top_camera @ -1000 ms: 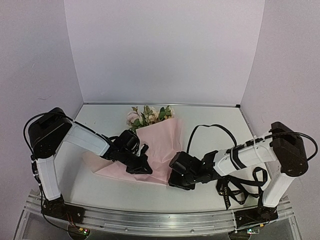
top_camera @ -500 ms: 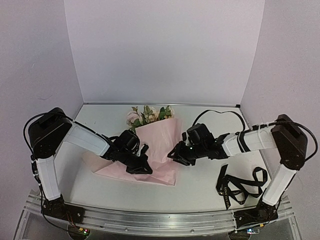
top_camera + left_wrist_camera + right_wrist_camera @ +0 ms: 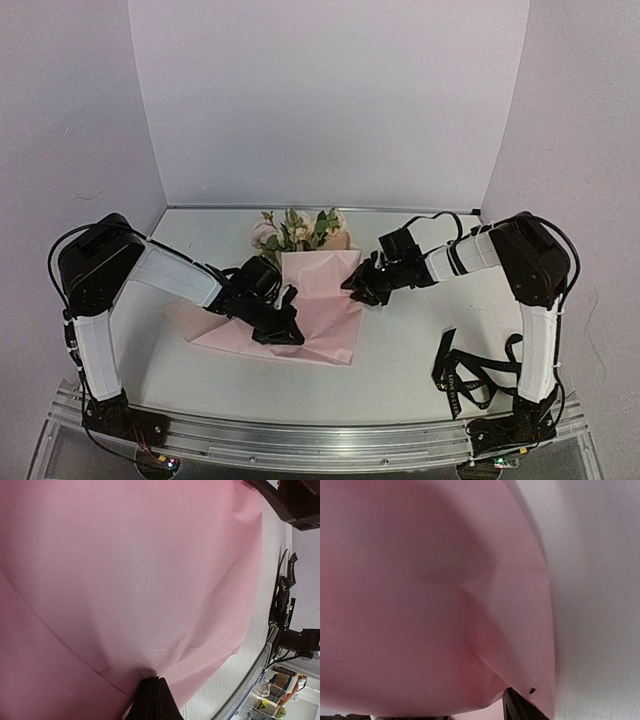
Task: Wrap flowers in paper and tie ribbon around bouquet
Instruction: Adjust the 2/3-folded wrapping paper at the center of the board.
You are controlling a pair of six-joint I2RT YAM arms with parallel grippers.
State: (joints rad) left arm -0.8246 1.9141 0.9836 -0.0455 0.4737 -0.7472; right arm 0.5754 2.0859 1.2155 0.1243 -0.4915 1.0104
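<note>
The flowers [image 3: 297,228], pale pink blooms with green leaves, lie at the far end of the pink paper [image 3: 322,305], which covers their stems. In the top view my left gripper [image 3: 284,326] rests low on the paper's near left part. In the left wrist view it [image 3: 154,680] is shut, and the paper [image 3: 150,570] puckers into its tips. My right gripper [image 3: 358,285] is at the paper's right edge. Its jaws stand apart, and the paper's edge [image 3: 485,645] hangs loosely over one finger [image 3: 520,709]. The black ribbon [image 3: 478,372] lies looped at the near right.
White walls enclose the table on three sides. A metal rail [image 3: 320,440] runs along the near edge. A black cable [image 3: 440,218] arches over the right arm. The ribbon [image 3: 283,587] and the rail also show at the right of the left wrist view.
My right gripper has swung from the paper's near right corner away to its right edge, opening a little. The paper's right side has shifted with it. The left gripper has not moved.
</note>
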